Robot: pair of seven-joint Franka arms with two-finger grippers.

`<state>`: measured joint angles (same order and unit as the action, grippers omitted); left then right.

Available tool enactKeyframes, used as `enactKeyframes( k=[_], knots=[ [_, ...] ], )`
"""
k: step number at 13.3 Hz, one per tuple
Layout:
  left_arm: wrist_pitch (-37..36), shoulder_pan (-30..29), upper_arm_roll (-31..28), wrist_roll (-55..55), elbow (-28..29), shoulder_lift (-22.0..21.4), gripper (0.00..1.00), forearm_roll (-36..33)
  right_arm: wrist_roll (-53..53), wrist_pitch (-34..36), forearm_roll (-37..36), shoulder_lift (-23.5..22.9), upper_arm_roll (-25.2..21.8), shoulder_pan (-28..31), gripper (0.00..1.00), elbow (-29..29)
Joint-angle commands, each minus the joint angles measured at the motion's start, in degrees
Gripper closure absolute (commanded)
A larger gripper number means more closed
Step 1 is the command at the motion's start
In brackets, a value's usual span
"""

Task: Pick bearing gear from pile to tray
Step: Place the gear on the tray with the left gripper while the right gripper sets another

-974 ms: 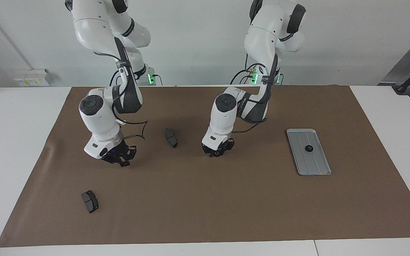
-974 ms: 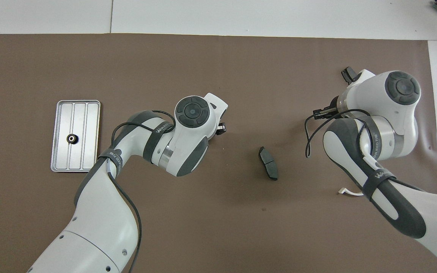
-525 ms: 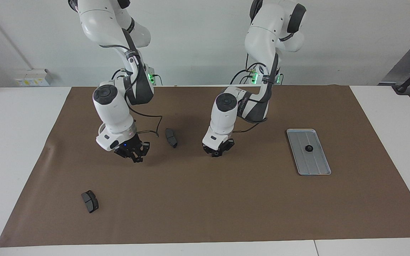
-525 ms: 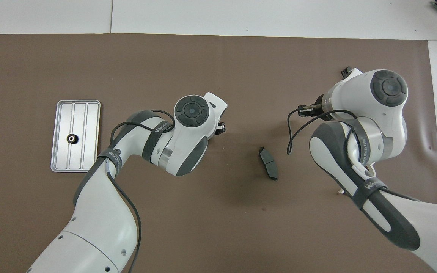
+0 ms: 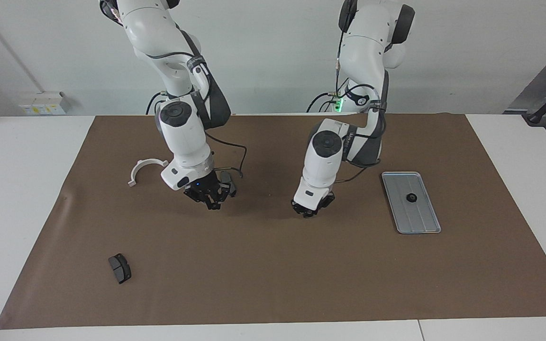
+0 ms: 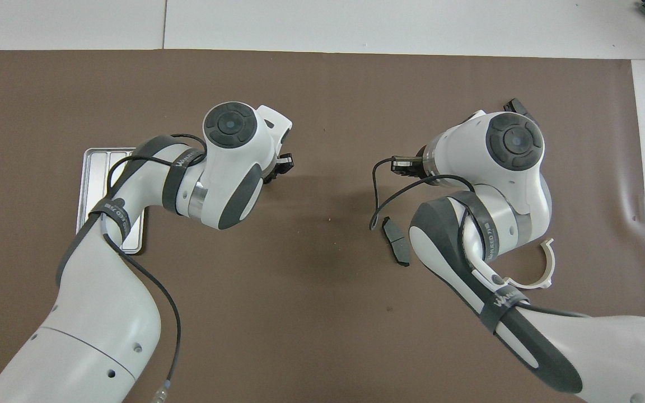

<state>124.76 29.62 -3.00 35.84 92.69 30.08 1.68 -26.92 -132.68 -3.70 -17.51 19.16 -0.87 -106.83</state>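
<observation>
Overhead, both grippers hang above the brown paper mat (image 5: 273, 265) that covers the white table (image 5: 22, 189). The left gripper (image 5: 312, 210) hovers over bare mat, and whether its fingers are spread or closed on something cannot be told. Toward the left arm's end of the table from it lies the flat rectangular silver-grey metal tray (image 5: 417, 222) with rounded corners and lengthwise grooves, well apart from the gripper; in the overhead view the left arm covers much of that tray (image 6: 96, 168). One small black round gear (image 5: 411, 198) rests in the tray.

The right gripper (image 5: 210, 201) hangs above the mat close to a dark grey curved pad (image 5: 229, 183), which lies just beside it and nearer to the robots; its finger state cannot be told either. Beside that gripper, toward the right arm's end of the table, lies the white half-ring bracket (image 5: 143, 169). A second dark grey curved pad (image 5: 119, 268) lies well apart from the right gripper, farther from the robots.
</observation>
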Motion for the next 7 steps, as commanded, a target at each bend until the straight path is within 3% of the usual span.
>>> enactKeyframes(
  k=[1,7],
  knots=[
    [-1.9,-5.3,0.4,-6.1,-0.3,-1.2,1.0,-0.7,-6.9,-3.1,0.4,-0.9,0.4,-3.9,1.0,0.2],
    [-6.5,-17.6,0.4,-29.7,3.4,-5.3,1.0,-0.5,-18.2,-11.0,-0.6,-5.3,0.2,-11.9,1.0,0.2]
  ],
)
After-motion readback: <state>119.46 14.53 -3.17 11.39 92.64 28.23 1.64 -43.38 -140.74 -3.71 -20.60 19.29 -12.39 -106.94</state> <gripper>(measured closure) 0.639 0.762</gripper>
